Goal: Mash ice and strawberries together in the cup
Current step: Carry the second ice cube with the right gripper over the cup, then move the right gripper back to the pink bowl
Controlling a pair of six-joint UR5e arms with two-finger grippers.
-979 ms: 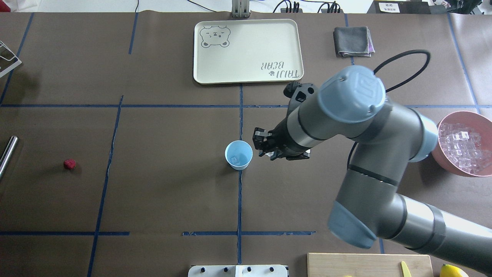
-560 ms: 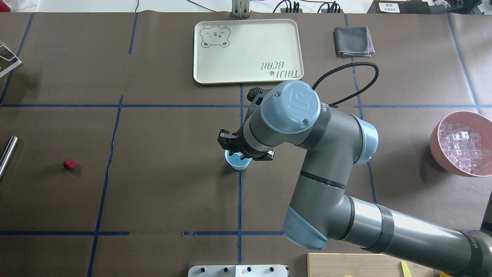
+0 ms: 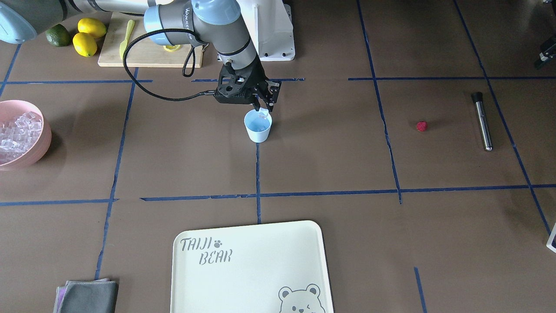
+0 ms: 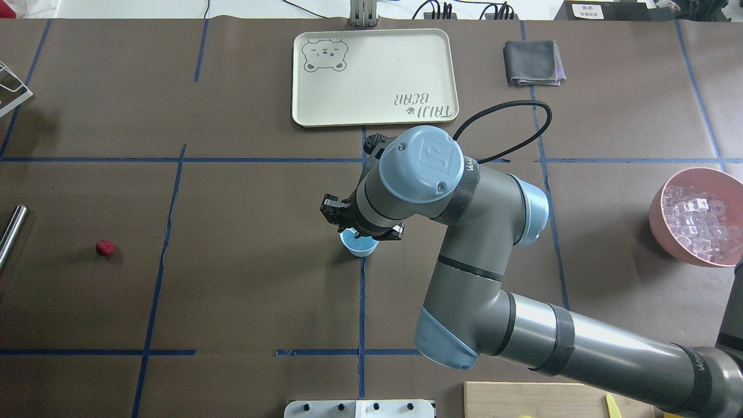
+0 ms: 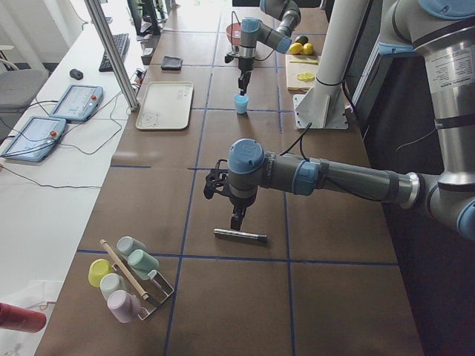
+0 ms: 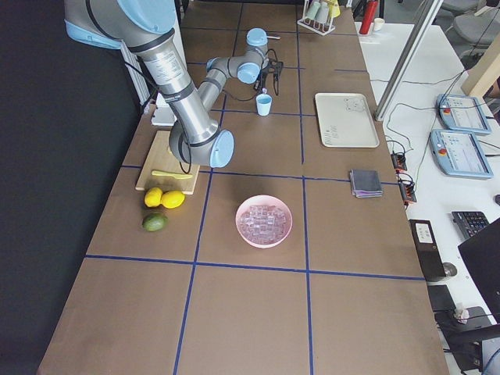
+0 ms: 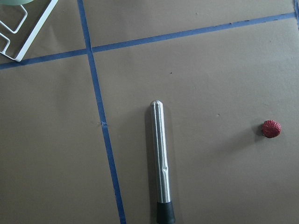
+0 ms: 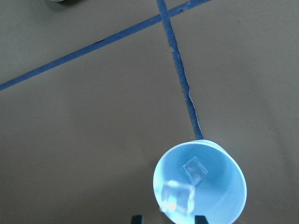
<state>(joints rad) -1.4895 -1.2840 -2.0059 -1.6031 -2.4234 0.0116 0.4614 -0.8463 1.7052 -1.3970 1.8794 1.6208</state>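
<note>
Right tool [image 3: 263, 107], jaws parted and gripping nothing, hangs over cup [image 3: 258, 130]; ice cube [image 8: 177, 198] just below

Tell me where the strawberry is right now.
In the overhead view the strawberry lies on the table far left of the cup, on the robot's left side, near but not touching the steel rod.

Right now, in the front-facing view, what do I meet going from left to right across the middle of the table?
pink bowl → cup → strawberry → metal rod
</note>
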